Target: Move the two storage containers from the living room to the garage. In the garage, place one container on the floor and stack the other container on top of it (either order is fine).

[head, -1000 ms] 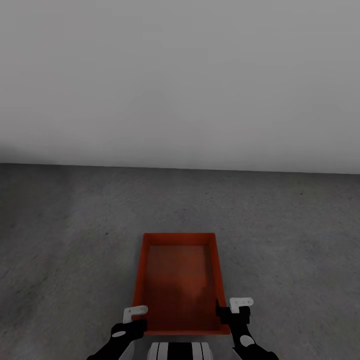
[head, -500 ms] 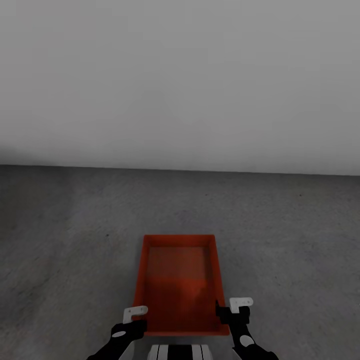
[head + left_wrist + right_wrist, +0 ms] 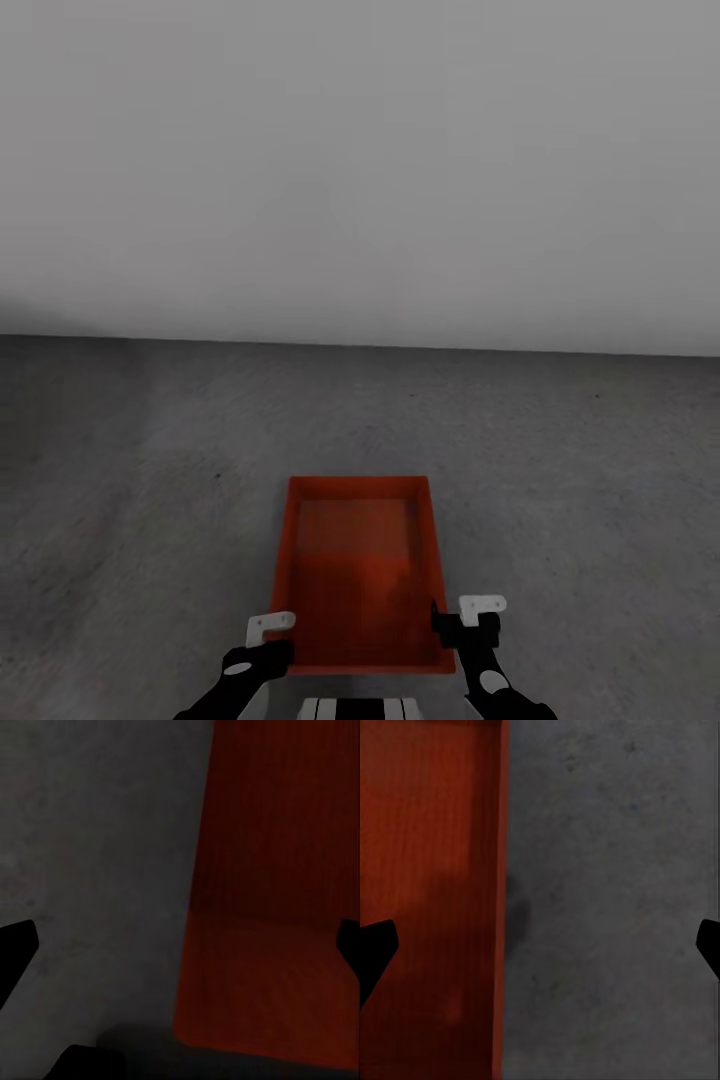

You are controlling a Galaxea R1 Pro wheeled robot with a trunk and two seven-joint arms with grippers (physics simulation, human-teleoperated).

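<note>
Head view: orange-red storage container point(image 3: 358, 570) sat on grey floor point(image 3: 130, 480) at 6 o'clock; left gripper point(image 3: 268, 640) & right gripper point(image 3: 468, 618) flanked it, jaws spread wide, holding nothing.

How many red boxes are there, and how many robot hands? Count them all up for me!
Orange-red storage container, sitting on the grey floor: 1
Robot grippers, the left gripper and the right gripper, one at each side of the container: 2
Total: 3
</note>
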